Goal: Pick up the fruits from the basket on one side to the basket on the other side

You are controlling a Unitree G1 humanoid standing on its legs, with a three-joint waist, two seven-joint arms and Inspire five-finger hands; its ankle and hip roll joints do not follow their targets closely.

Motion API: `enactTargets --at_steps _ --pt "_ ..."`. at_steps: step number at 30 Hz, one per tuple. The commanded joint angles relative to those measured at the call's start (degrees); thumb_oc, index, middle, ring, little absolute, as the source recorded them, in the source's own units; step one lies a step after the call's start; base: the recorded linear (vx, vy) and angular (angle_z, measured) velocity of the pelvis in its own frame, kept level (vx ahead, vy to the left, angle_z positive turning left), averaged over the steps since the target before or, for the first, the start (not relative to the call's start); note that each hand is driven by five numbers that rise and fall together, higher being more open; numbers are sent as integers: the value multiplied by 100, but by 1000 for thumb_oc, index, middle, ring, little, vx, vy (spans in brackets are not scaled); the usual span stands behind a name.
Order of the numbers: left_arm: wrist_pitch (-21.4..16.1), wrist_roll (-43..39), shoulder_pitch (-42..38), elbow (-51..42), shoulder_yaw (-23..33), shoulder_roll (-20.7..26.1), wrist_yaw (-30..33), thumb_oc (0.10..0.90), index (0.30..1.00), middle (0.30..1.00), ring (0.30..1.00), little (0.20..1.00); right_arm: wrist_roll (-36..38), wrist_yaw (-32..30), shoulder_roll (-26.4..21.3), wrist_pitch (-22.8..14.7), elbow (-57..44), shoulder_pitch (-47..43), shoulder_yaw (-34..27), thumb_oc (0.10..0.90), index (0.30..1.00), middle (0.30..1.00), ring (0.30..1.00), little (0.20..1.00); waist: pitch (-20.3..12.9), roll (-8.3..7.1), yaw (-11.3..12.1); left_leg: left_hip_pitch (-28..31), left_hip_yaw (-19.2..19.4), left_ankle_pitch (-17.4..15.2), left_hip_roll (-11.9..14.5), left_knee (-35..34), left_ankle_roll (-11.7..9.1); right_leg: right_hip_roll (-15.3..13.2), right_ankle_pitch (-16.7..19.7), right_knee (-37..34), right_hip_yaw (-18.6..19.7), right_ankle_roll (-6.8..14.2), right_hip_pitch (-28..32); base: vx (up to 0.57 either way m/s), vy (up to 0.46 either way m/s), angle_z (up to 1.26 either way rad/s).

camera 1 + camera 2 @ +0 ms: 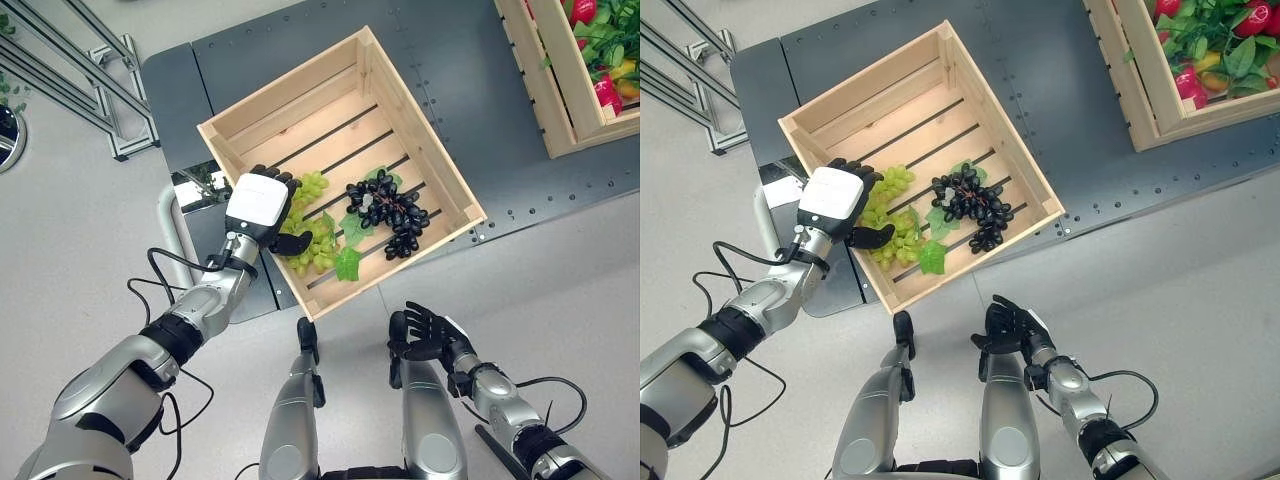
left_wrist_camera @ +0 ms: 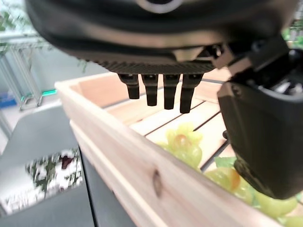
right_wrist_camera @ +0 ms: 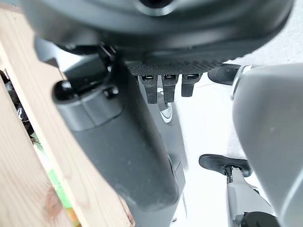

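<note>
Near crate [image 1: 430,150] holds green grapes [image 1: 312,250], black grapes [image 1: 392,218]; left hand [image 1: 262,205] above green grapes, fingers relaxed; right hand [image 1: 428,333] relaxed, empty.

Pale wooden crate [image 1: 420,150], green grapes [image 1: 310,250], black grapes [image 1: 395,220].

No text, label, number or sign could be read on anything in these views.
</note>
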Motion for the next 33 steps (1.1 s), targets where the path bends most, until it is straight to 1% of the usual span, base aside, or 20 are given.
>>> enactTargets --at_steps 1,4,7,10,12,15,17,18,19,21,24,25,27,29,30,32,33 --pt "165 -332 -662 105 493 155 30 800 900 900 900 900 227 -140 -114 -400 -594 187 175 800 900 900 900 900 6 -325 -85 -464 -154 -525 -68 1065 -70 59 336 -677 158 -41 484 0 0 0" --pt "250 -398 -730 358 543 44 -7 800 900 900 900 900 223 -145 -91 -392 -601 165 192 800 900 900 900 900 33 -346 -92 -488 -156 -512 -59 1066 -62 76 323 -685 140 -47 489 0 0 0" --pt "310 -421 -845 718 561 -126 166 800 900 900 900 900 390 -164 -43 -331 -641 112 226 800 900 900 900 900 43 -389 -111 -565 -160 -504 -57 1094 -59 97 317 -678 136 -68 437 0 0 0" --pt "339 -543 -1019 1105 583 -260 360 800 900 900 900 900 379 -160 4 -382 -588 44 273 800 900 900 900 900 43 -426 -145 -656 -166 -519 -48 1183 -63 117 306 -635 157 -87 363 0 0 0" --pt "242 -526 -1117 1400 609 -363 490 800 900 900 900 900 363 -217 45 -363 -576 -4 318 800 900 900 900 900 43 -455 -166 -717 -164 -524 -43 1238 -63 124 312 -618 175 -93 313 0 0 0" --pt "210 -411 -1196 1581 591 -451 536 800 900 900 900 900 343 -251 76 -332 -569 -46 356 800 900 900 900 900 43 -490 -183 -732 -143 -526 -40 1236 -60 139 318 -635 192 -102 301 0 0 0" --pt "-133 240 -1390 1708 349 -486 432 800 900 900 900 900 356 -276 110 -324 -513 -122 407 800 900 900 900 900 43 -552 -219 -782 -109 -533 -29 1264 -64 165 342 -656 228 -115 262 10 0 -2" --pt "-142 292 -1409 1690 314 -488 404 800 900 900 900 900 357 -278 110 -318 -512 -130 410 800 900 900 900 900 43 -555 -223 -787 -106 -535 -27 1270 -65 168 344 -655 233 -117 257 30 10 1" --pt "-276 435 -1514 1580 130 -475 306 800 900 900 900 900 347 -260 112 -324 -473 -158 433 800 900 900 900 900 43 -562 -247 -793 -85 -548 -22 1280 -61 180 344 -643 254 -119 237 0 0 0" --pt "-489 554 -1626 1476 -29 -434 185 800 900 900 900 900 347 -238 106 -332 -440 -177 451 800 900 900 900 900 43 -566 -261 -794 -66 -559 -17 1285 -58 183 349 -654 263 -120 234 27 11 -3" --pt "-546 655 -1789 935 -303 -253 -162 800 900 900 900 900 302 -201 73 -357 -407 -154 433 800 900 900 900 900 43 -527 -273 -799 -47 -583 -26 1314 -56 173 359 -665 271 -114 237 38 16 -3" --pt "-546 702 -1844 570 -364 -100 -337 800 900 900 900 900 290 -202 40 -356 -444 -106 409 800 900 900 900 900 43 -500 -270 -809 -44 -590 -28 1328 -56 164 363 -670 268 -108 233 39 10 -3" --pt "-572 679 -1868 274 -404 27 -409 800 900 900 900 900 284 -204 15 -372 -477 -56 388 800 900 900 900 900 43 -484 -261 -821 -44 -592 -27 1335 -52 153 368 -674 265 -103 228 15 2 -1" --pt "-689 529 -1875 -201 -361 268 -452 800 900 900 900 900 311 -169 -35 -427 -508 42 325 800 900 900 900 900 43 -457 -221 -818 -45 -599 -30 1323 -40 142 364 -683 240 -101 233 0 0 0" --pt "-619 491 -1851 -697 -315 506 -612 800 900 900 900 900 317 -149 -59 -459 -542 134 241 800 900 900 900 900 43 -425 -176 -828 -66 -615 -40 1336 -40 132 356 -676 207 -98 237 0 0 0" --pt "-649 495 -1807 -920 -262 633 -710 800 900 900 900 900 310 -149 -74 -474 -576 187 200 800 900 900 900 900 43 -407 -151 -846 -76 -624 -43 1355 -33 127 349 -661 182 -100 227 0 0 0" --pt "-656 523 -1788 -1192 -224 794 -925 800 900 900 900 900 301 -121 -97 -501 -584 234 152 800 900 900 900 900 43 -385 -124 -881 -92 -632 -42 1385 -32 120 341 -642 154 -102 207 -10 -33 2"
